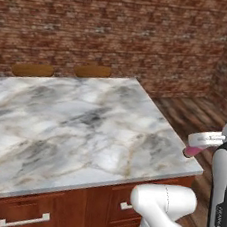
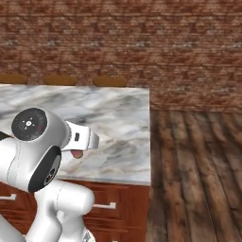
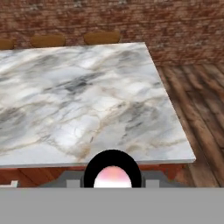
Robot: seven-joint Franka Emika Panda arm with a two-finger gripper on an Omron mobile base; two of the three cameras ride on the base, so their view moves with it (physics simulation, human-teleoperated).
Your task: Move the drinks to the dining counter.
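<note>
The jaws are clamped on one bottle (image 1: 193,151), held off the near right corner of the desk (image 1: 73,126), beside its edge and above the floor (image 1: 187,107). From the right base camera the bottle's pink end (image 2: 76,153) shows below the hand, over the marble. The hand camera looks down the bottle's black cap (image 3: 112,171). Stools (image 3: 101,37) stand along the desk's far side, against the brick wall (image 2: 142,47).

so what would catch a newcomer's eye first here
The big marble island with reddish wood drawers stands out first, set against a brick wall. Next comes the gripper at the island's right corner, shut on a pink bottle; the hand view looks down on the bottle's black cap.
</note>
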